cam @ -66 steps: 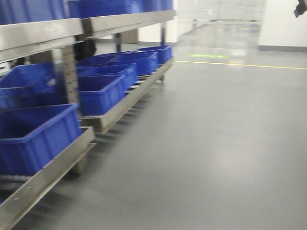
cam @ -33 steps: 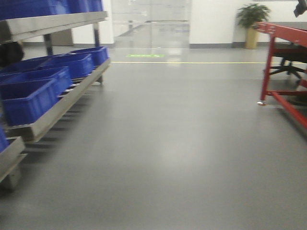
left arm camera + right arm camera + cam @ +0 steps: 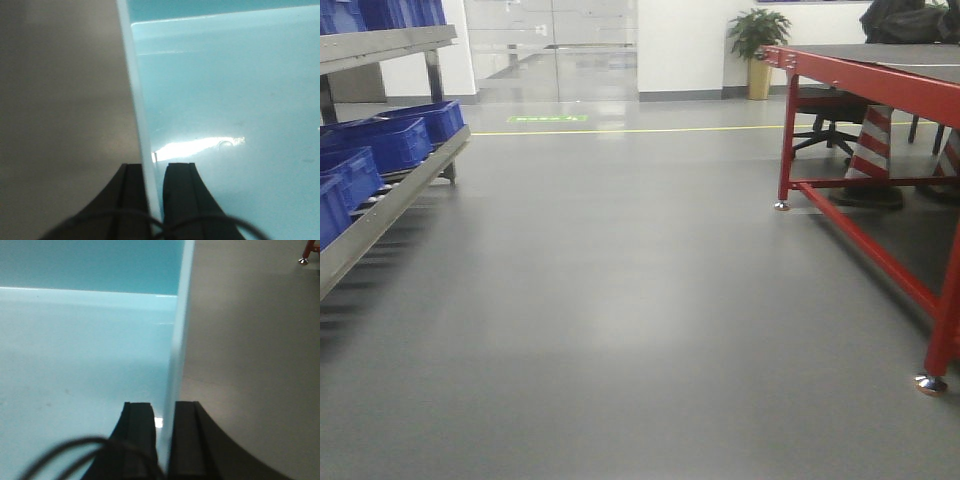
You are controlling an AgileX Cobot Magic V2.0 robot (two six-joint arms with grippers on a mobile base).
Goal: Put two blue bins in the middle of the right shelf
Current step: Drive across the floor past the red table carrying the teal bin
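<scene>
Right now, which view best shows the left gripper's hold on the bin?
The left wrist view: the left gripper straddles the bin wall, one finger each side. The right wrist view shows only the right gripper on another wall. The front view shows neither gripper nor that bin.

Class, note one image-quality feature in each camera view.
Front view: sharp, with soft glare on the glossy grey floor. Left wrist view: the blue plastic bin looks washed-out cyan, one bright glare streak, black fingers blurred. Right wrist view: similarly washed out and soft.

open floor (image 3: pixel 620 300) between shelf (image 3: pixel 380 215), red table (image 3: pixel 860 75)
</scene>
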